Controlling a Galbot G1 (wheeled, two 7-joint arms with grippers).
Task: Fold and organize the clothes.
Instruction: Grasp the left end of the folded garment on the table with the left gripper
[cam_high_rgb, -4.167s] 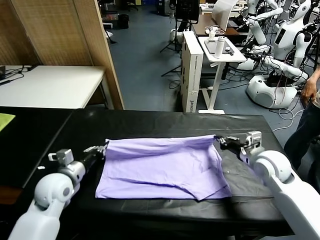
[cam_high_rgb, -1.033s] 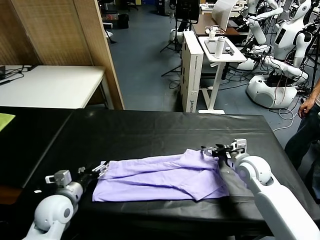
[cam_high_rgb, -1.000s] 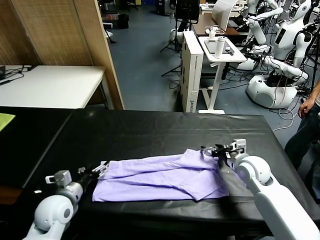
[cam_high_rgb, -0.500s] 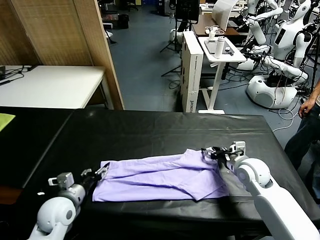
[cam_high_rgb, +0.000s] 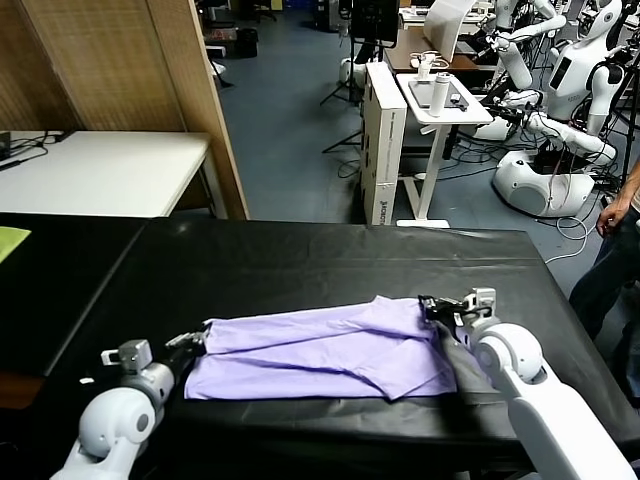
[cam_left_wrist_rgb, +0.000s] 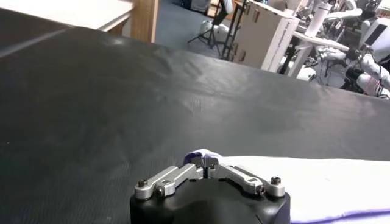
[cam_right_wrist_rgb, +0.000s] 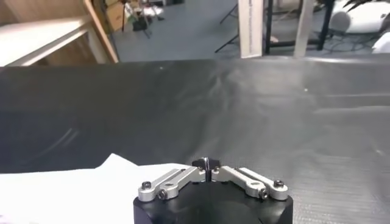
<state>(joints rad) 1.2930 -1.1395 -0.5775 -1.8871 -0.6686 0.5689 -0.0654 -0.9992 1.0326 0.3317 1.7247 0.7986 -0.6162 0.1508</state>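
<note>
Along the near edge of the black surface lies the lavender T-shirt, folded into a long band. At its left end the left hand is closed tight on a small tuft of its fabric. At the right end the right hand is closed too, at the shirt's far corner, though I cannot tell whether it holds cloth.

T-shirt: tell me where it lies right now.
In the head view the T-shirt lies folded on the black table's near edge, between the left gripper and right gripper.
</note>
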